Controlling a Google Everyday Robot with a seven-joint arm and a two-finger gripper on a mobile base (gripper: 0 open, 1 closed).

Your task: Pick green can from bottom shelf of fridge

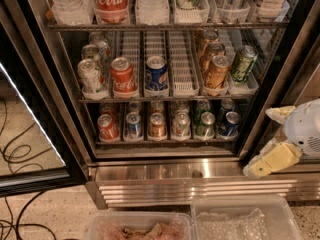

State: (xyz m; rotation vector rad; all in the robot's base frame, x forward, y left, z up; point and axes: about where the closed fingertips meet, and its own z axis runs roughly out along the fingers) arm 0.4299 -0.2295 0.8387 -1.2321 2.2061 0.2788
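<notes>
The small bright-green aluminium can point(205, 125) stands upright at the front of the lowest metal wire shelf point(160, 140) in the black-framed glass-door fridge point(55, 84). Its long axis is vertical, with the silver top up. It sits in the fifth lane from the left, between a pale silver can point(181, 125) and a blue can point(230, 124). The white-and-cream claw point(264, 141) hangs outside to the right, beside the ribbed stainless-steel base point(165, 176), its fingers spread around nothing.

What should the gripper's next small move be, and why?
Probably swing the gripper left and slightly up toward the green can. It hangs outside the right frame of the fridge, fingers apart and empty, while the can stands untouched at the front of the bottom shelf, second lane from the right.
</notes>
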